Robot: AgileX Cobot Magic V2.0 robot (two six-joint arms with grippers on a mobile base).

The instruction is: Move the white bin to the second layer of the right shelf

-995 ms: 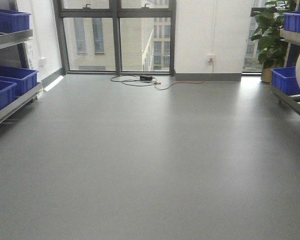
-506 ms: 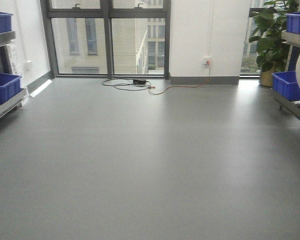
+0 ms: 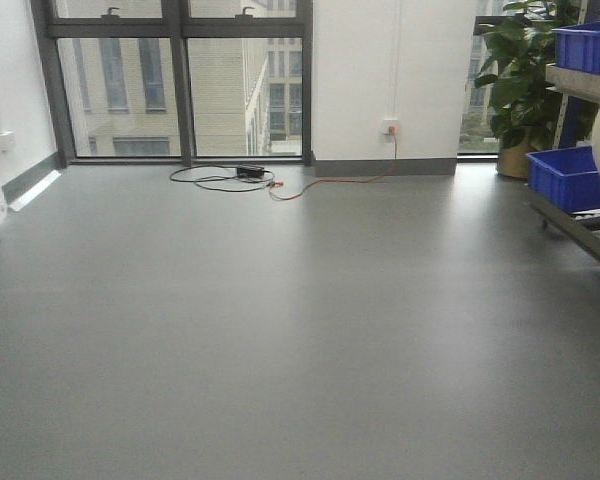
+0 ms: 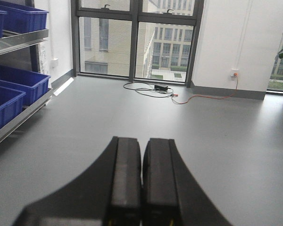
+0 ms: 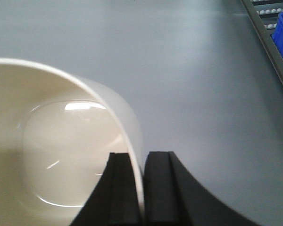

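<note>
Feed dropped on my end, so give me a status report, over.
Right gripper shut on rim of white bin. Left gripper shut, empty. Right shelf ahead-right, blue crate on it; bare floor between.

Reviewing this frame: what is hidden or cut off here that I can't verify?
- white bin: right wrist view, cut by left and bottom edges; front view, only a blurred sliver at the right edge.
- right shelf: right wrist view, just a corner strip of rollers; which layer cannot be told.
- left gripper: left wrist view, base cut by bottom edge.
</note>
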